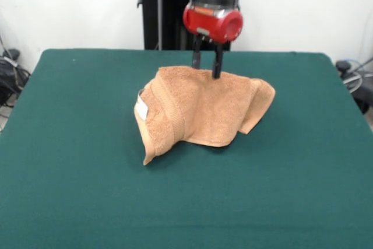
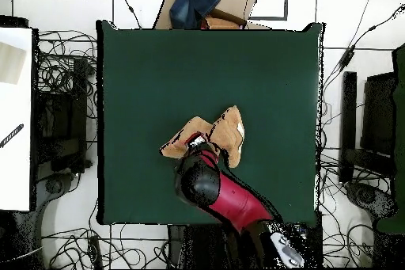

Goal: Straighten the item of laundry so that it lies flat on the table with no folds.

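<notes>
The orange-tan towel (image 1: 201, 112) is the item of laundry; it stands bunched and tented near the middle of the dark green table (image 1: 70, 155). Its top edge is lifted, and folds drape down to the felt on both sides. A small white label (image 1: 141, 108) shows on its left fold. My gripper (image 1: 207, 70) comes down from the red wrist and is shut on the towel's raised top edge. In the overhead view the arm's red and black head (image 2: 207, 184) covers the gripper and part of the towel (image 2: 227, 131), which lies on the table (image 2: 158, 69).
A cardboard box with a blue cloth (image 2: 202, 4) sits beyond the table's far edge in the overhead view. A white surface (image 2: 16, 108) lies to the left. Cables and dark equipment (image 2: 372, 124) ring the table.
</notes>
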Controlling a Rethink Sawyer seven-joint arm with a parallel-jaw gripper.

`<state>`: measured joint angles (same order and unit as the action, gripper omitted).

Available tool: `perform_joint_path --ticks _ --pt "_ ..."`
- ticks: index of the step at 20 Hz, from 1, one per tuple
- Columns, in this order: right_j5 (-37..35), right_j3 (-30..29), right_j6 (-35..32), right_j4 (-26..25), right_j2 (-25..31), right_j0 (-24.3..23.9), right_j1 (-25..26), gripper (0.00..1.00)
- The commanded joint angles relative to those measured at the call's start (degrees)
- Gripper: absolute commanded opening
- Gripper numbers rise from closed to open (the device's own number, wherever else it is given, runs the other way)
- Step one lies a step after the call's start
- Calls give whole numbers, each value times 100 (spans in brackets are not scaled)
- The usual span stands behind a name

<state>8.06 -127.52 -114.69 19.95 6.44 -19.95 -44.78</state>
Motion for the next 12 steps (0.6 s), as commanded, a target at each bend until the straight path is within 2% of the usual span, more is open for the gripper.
perform_joint_path --ticks 1,6,12 --pt "366 611 -1131 111 151 132 939 100" --pt "492 827 -1145 300 17 476 1115 100" --pt "563 907 -1237 271 35 550 1241 100"
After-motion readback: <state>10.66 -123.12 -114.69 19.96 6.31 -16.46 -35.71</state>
